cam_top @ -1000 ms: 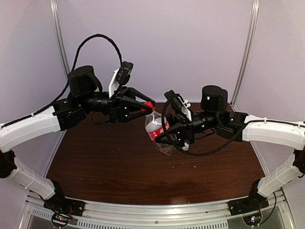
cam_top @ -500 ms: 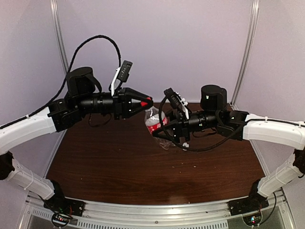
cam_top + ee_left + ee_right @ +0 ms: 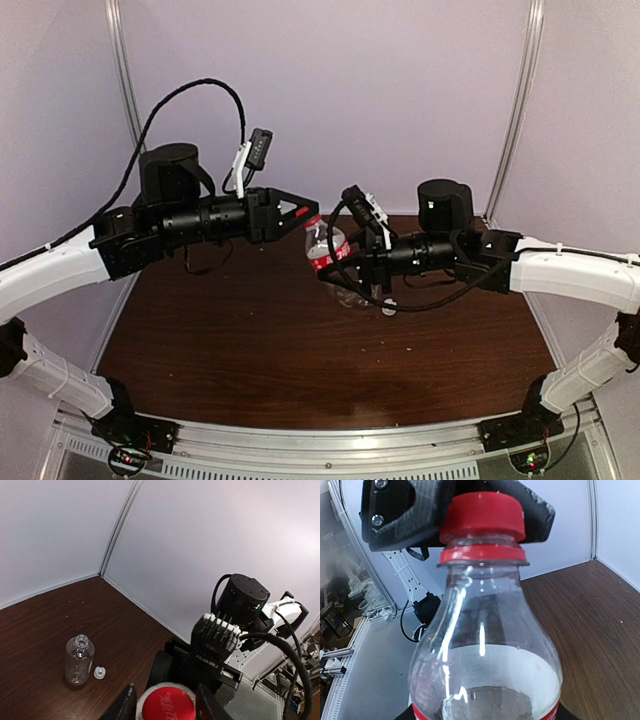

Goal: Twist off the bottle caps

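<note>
Two fingers (image 3: 127, 706) of the left gripper (image 3: 167, 707) flank the round red plastic cap (image 3: 168, 705) atop the clear red-labelled plastic bottle (image 3: 485, 645); whether they pinch it cannot be told. The right gripper (image 3: 348, 278) clasps that bottle's body above the brown table (image 3: 250, 350).

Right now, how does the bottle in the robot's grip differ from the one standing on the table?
The held bottle has a red label and its red cap on; the table bottle is unlabelled and open, its white cap lying beside it. The held bottle is lifted by the right gripper; the table bottle stands upright. Both are clear plastic.
</note>
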Controlling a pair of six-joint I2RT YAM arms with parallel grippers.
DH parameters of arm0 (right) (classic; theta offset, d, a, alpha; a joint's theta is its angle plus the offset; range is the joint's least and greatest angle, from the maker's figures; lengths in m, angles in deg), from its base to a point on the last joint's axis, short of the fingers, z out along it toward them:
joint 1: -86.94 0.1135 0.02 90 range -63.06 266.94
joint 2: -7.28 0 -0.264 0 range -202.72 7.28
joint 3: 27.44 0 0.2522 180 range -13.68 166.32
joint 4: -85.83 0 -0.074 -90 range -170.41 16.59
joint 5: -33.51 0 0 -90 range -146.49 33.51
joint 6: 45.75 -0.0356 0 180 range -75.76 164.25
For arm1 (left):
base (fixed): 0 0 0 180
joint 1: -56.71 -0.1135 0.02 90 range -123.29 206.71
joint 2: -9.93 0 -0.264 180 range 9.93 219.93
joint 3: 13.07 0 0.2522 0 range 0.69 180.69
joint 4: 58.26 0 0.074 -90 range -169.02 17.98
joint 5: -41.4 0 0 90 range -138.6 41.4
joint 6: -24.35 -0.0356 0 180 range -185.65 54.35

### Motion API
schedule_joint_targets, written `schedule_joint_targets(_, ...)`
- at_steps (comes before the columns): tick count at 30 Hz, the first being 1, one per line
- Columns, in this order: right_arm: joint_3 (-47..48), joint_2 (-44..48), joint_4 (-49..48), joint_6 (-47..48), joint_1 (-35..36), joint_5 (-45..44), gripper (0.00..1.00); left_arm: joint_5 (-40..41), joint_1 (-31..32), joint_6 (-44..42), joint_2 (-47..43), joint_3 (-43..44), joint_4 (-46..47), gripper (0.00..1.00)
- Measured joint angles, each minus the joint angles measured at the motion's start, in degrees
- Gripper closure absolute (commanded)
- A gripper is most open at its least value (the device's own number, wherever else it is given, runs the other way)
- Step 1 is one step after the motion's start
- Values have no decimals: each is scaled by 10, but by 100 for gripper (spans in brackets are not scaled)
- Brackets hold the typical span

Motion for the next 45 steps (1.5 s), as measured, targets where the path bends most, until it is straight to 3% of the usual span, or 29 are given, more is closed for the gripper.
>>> schedule_joint_targets(8, 0, 0, 17, 1, -5, -1, 64, 6, -12, -23, -7, 0, 4, 30)
schedule_joint_targets(14, 0, 0, 11, 1, -5, 46, 64, -49, -29, -61, -34, 0, 5, 25)
schedule_joint_targets(21, 0, 0, -21, -11, -5, 131, 64, -187, -50, -101, -34, 0, 24, 25)
schedule_joint_targets(24, 0, 0, -38, -23, -5, 164, 64, -249, -50, -109, -22, 0, 53, 29)
schedule_joint_targets(31, 0, -9, -65, -43, -4, 201, 64, -336, -50, -110, 14, 0, 98, 50)
schedule_joint_targets(38, 0, -10, -69, -49, -4, 210, 64, -362, -50, -106, 20, 0, 119, 63)
schedule_joint_targets(45, 0, -10, -73, -49, -2, 211, 64, -363, -51, -106, 20, 0, 125, 68)
